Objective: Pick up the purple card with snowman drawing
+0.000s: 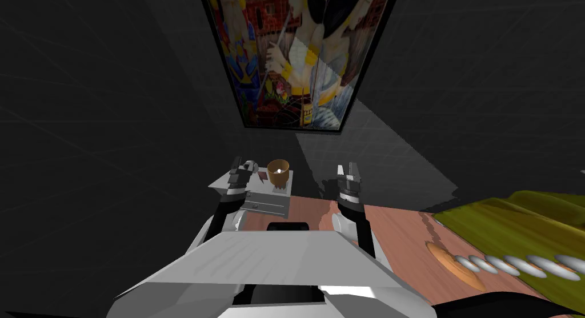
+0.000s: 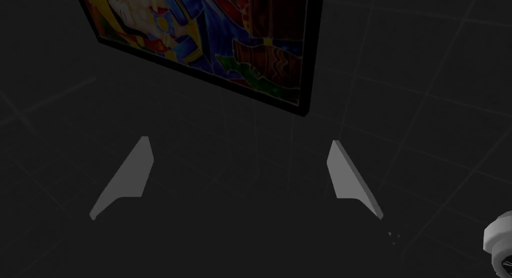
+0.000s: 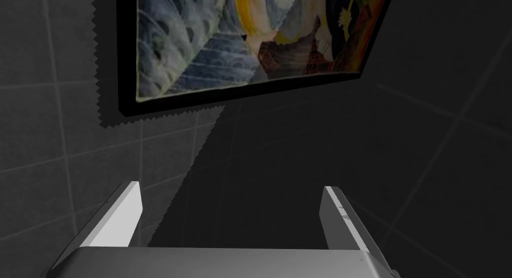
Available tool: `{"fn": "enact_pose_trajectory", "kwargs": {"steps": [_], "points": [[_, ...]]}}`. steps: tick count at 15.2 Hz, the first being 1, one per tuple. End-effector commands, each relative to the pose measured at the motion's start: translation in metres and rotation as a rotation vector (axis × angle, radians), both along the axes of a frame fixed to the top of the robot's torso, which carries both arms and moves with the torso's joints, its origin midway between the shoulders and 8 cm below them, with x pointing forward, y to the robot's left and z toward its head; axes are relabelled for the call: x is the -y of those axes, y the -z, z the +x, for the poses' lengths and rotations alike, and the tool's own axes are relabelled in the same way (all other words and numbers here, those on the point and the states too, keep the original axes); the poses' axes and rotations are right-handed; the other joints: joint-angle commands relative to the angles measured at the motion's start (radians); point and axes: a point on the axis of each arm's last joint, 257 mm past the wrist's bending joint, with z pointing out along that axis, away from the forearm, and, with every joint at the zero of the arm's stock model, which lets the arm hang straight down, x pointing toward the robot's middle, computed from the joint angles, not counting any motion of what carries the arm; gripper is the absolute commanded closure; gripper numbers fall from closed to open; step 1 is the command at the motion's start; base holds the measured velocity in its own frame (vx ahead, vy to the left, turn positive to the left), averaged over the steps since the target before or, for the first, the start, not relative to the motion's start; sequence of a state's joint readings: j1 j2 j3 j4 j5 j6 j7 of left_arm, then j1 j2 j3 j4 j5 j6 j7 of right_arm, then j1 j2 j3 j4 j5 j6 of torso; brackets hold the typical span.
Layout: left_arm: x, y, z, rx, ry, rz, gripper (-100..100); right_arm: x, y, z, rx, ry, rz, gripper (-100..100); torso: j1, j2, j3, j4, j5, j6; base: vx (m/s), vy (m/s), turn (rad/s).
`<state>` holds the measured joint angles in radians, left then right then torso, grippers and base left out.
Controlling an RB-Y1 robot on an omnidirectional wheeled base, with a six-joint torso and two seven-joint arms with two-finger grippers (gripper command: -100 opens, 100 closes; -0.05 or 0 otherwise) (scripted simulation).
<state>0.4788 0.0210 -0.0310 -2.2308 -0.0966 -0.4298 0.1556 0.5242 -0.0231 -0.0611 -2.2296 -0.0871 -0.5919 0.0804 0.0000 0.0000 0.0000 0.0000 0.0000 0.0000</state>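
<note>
Two hands are raised in front of the torso, and neither holds anything. The left hand (image 1: 235, 163) hangs over the left edge of the small grey surface (image 1: 223, 185). The right hand (image 1: 347, 169) hangs off the right edge of the surface, over the reddish-brown floor. The card (image 1: 263, 175) lies flat on the surface toward its far edge, as a small dark purplish patch. It sits between a round grey object (image 1: 249, 166) on its left and a brown cup-shaped container (image 1: 278, 170) on its right, just beside both. No drawing can be read on the card, and its long axis cannot be determined. The governing relation is that the card lies below the left hand and to its right, a short way in from the left edge. It lies well apart from the right hand, so the left arm is judged the nearer one for the pick. The move is judged to require tilting the left hand down toward the surface and entering between the two neighbouring objects. The head view gives the position of the card, the surface and both hands. The wrist views give the finger spread. The left hand (image 2: 240, 140) has its fingers (image 2: 125, 177) set wide, and the right hand (image 3: 230, 186) has its fingers (image 3: 122, 215) equally wide. Both hands point up at the dark wall, not down at the card.
</note>
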Motion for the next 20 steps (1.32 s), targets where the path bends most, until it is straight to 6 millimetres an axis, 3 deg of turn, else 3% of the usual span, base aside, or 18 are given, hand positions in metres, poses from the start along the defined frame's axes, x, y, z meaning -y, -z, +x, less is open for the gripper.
{"fn": "enact_pose_trajectory", "kwargs": {"steps": [1, 20], "points": [[0.001, 0.003, 0.003, -0.017, 0.013, 0.016, -100, 0.0, 0.0, 0.0, 0.0, 0.0, 0.0, 0, 0.0, 0.0, 0.0, 0.0, 0.0, 0.0, -0.006, 0.016, -0.067], [-0.027, 0.064, 0.056, -0.325, 0.064, 0.001, -100, 0.0, 0.0, 0.0, 0.0, 0.0, 0.0, 0, 0.007, -0.001, 0.0, 0.0, 0.002, 0.0, -0.015, 0.1, -0.176]]}}
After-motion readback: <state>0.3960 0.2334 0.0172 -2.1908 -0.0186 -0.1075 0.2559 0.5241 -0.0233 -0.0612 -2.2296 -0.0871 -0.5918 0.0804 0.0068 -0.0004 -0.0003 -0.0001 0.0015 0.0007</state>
